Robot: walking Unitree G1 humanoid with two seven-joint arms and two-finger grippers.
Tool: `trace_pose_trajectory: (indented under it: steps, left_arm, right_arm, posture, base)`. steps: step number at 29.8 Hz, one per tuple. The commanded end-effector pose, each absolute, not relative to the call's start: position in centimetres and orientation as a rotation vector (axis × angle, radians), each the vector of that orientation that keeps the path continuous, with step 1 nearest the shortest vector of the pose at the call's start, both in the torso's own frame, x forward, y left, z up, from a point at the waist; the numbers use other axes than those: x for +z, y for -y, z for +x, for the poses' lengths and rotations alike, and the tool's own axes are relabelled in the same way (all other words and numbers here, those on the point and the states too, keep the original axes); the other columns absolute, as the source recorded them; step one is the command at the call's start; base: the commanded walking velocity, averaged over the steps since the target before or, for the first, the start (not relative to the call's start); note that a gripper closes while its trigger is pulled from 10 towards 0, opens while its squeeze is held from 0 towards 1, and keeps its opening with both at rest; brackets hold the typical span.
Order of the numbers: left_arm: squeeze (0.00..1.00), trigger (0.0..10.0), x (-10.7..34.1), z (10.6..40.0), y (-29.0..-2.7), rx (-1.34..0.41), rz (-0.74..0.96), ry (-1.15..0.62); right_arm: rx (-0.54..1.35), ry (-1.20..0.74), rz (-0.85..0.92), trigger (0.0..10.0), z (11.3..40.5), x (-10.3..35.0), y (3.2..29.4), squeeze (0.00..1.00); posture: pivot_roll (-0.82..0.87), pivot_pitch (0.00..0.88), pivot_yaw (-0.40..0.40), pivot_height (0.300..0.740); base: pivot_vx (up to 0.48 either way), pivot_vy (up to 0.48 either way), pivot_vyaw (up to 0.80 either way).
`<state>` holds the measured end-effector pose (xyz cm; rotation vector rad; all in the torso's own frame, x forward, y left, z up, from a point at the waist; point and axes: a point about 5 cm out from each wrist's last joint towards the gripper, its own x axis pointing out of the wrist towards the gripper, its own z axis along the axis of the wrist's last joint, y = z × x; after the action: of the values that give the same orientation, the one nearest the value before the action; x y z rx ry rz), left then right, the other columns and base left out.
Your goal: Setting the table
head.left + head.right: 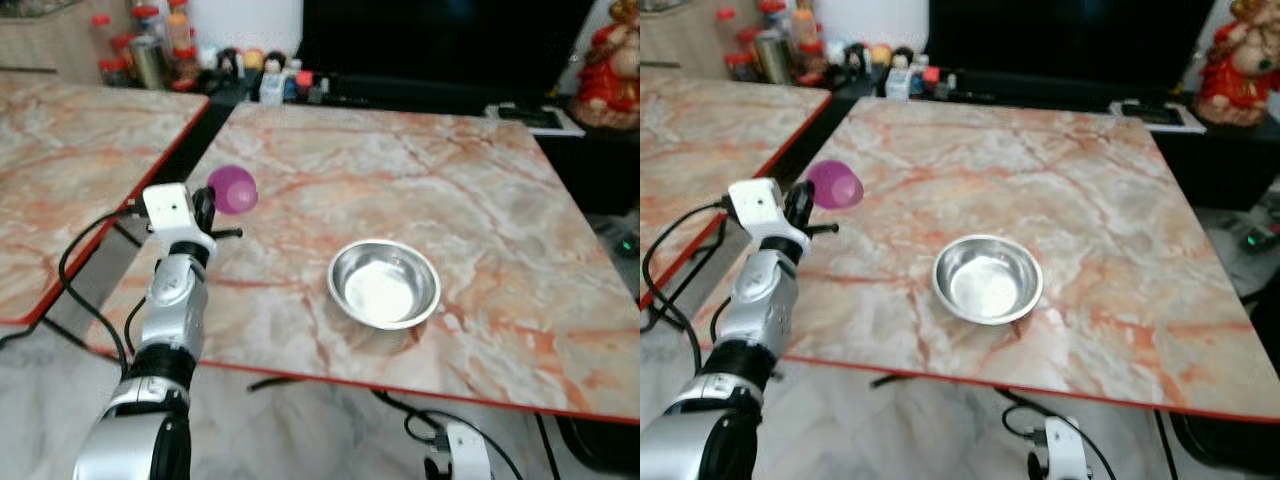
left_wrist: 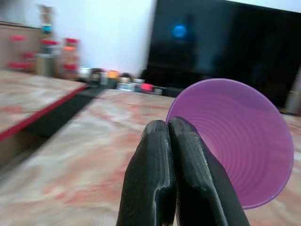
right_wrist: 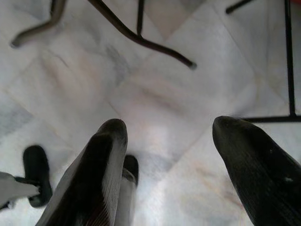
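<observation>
A purple plastic cup (image 2: 240, 146) was gripped by its rim between the clenched fingers (image 2: 155, 179) of the left gripper (image 1: 205, 215), held tipped on its side above the near left corner of the marble-patterned table (image 1: 480, 200); it did not touch the tabletop. A steel bowl (image 1: 384, 284) was seen standing upright on the table, well apart from the cup. The right gripper (image 3: 174, 165) was hung low over the pale marble floor (image 3: 155, 94), its fingers spread and empty. Bottles and jars (image 1: 150, 45) at the far edge were blurred.
</observation>
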<state>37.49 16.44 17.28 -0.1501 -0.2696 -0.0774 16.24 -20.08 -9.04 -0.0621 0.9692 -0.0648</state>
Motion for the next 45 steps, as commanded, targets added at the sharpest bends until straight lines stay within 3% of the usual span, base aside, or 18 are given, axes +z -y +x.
trace_pose_trajectory:
  steps: [1, 8, 16, 26, 36, 45]
  left_arm:
    - [0.0, 10.0, 17.67, 37.53, -16.94, -0.076, -0.148, 0.274]
    - [0.0, 10.0, 17.93, 37.57, -16.81, -0.142, -0.138, 0.27]
    - [0.0, 10.0, 18.07, 37.51, -17.14, -0.118, -0.148, 0.284]
    - [0.0, 10.0, 18.28, 37.5, -17.25, -0.12, -0.149, 0.291]
    - [0.0, 10.0, 18.27, 37.46, -17.2, -0.123, -0.15, 0.293]
    - [0.0, 10.0, 18.4, 37.47, -17.12, -0.128, -0.148, 0.296]
  right_arm:
    - [-0.07, -0.967, -0.058, 10.0, 16.35, -9.0, 20.05, 0.0]
    - [-0.071, -0.965, -0.055, 10.0, 16.43, -8.97, 20.0, 0.0]
    - [-0.072, -0.951, -0.037, 10.0, 16.65, -8.9, 19.76, 0.0]
    - [-0.071, -0.984, -0.052, 10.0, 16.29, -9.08, 19.96, 0.0]
    - [-0.066, -0.982, -0.032, 10.0, 16.26, -9.1, 19.84, 0.0]
    - [-0.07, -0.972, -0.039, 10.0, 16.41, -9.01, 19.94, 0.0]
  posture:
    - [-0.05, 0.0, -0.025, 0.74]
    - [-0.04, 0.0, -0.027, 0.74]
    - [-0.04, 0.0, -0.026, 0.715]
    - [-0.04, 0.0, -0.032, 0.715]
    - [-0.04, 0.0, -0.033, 0.648]
    - [-0.04, 0.0, -0.034, 0.625]
  base:
    - [0.0, 0.0, 0.0]
    - [0.0, 0.0, 0.0]
    - [0.0, 0.0, -0.1]
    - [0.0, 0.0, 0.0]
    - [0.0, 0.0, 0.0]
    - [0.0, 0.0, 0.0]
